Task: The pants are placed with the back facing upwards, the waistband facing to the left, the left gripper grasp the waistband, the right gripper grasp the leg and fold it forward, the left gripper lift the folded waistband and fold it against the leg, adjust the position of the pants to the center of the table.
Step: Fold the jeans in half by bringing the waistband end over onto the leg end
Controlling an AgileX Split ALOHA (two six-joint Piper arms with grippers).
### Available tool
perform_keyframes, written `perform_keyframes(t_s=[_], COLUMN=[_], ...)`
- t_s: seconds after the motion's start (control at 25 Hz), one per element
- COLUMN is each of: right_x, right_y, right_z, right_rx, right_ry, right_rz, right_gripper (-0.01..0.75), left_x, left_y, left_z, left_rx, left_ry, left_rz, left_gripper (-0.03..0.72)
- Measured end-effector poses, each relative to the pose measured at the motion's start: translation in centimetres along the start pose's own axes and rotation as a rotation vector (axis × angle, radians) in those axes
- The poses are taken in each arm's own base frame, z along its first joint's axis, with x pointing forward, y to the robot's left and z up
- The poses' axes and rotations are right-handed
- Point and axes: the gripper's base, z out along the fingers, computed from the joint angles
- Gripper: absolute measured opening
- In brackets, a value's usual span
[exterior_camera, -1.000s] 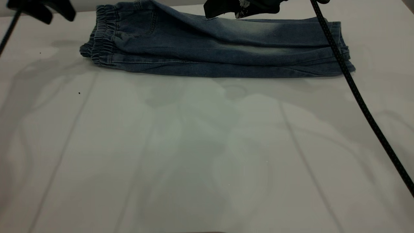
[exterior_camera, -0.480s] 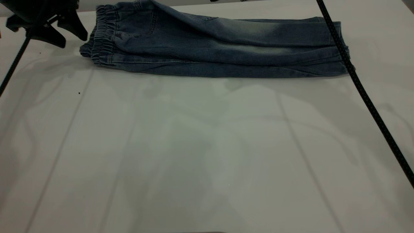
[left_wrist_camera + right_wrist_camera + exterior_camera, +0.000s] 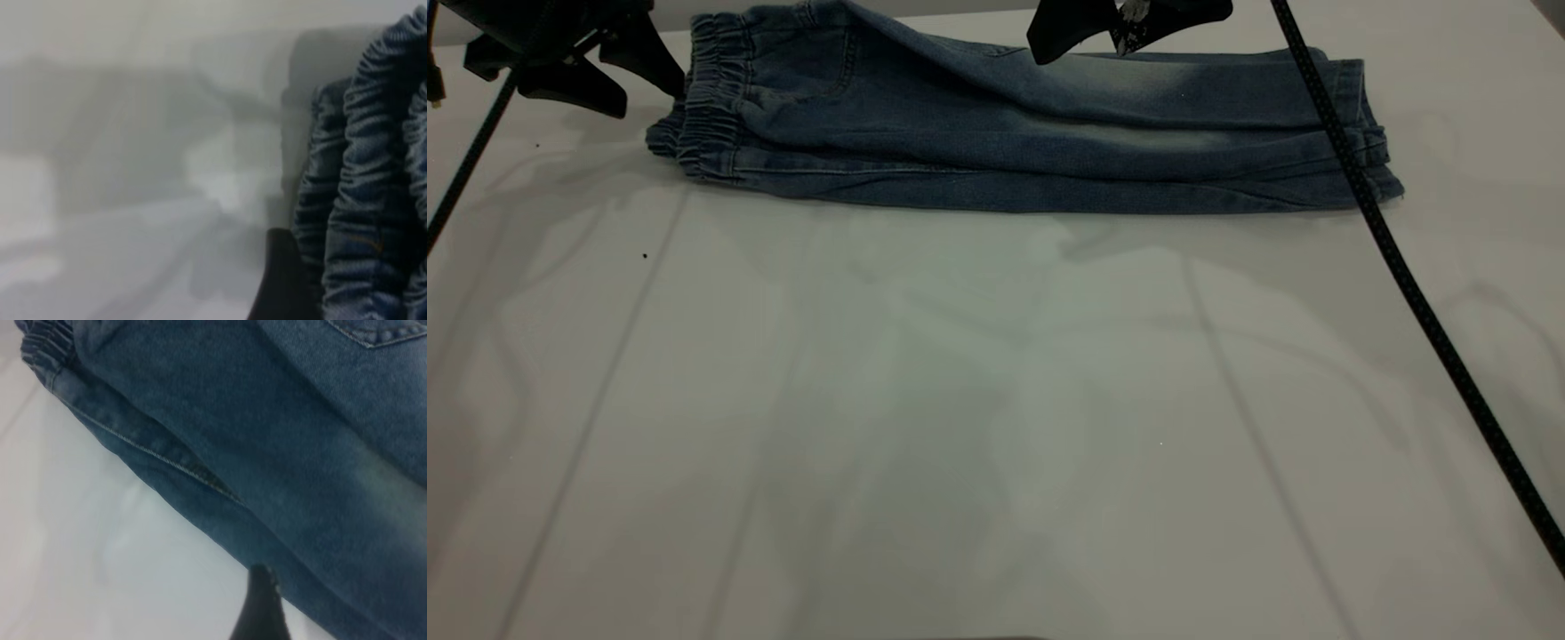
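Observation:
The pants (image 3: pixel 1005 133) lie folded lengthwise at the far side of the table (image 3: pixel 996 427), with the gathered waistband (image 3: pixel 707 116) to the left and the leg (image 3: pixel 1183 89) with its pale patch on top. My left gripper (image 3: pixel 636 89) hovers open just left of the waistband. In the left wrist view one black finger (image 3: pixel 283 280) sits right beside the ruched waistband (image 3: pixel 360 200); the other finger is out of view. My right gripper (image 3: pixel 1085 44) hangs open just above the leg near the pants' far edge. One of its fingertips (image 3: pixel 263 610) shows at the pants' (image 3: pixel 280 440) folded edge.
A braided black cable (image 3: pixel 1405 267) runs diagonally from the top across the hem end of the pants and down to the right edge. Another cable (image 3: pixel 467 169) slants down at the far left. A wide stretch of bare white tabletop lies in front of the pants.
The left gripper has come down and to the right, up to the waistband. The right gripper rose out of view, then dropped back over the leg. The pants have not moved.

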Motion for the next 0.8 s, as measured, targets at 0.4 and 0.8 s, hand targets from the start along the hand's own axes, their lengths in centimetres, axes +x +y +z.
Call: perform_keyframes(t_s=[0.4,0.8], right_x=[0.1,0.1], right_y=[0.2,0.2], right_z=[0.0,0.0], right_rx=[-0.019,-0.02], right_ry=[0.016,0.008], right_rz=[-0.002,0.015], right_gripper=[0.483,0.483], left_x=[0.8,1.0], left_y=[-1.7,-1.3], left_z=[2.9,3.4], left_rx=[0.056,0.035], left_ry=[-0.003,-0.016], left_rz=[0.045,0.061], left_gripper=[0.456,0.456])
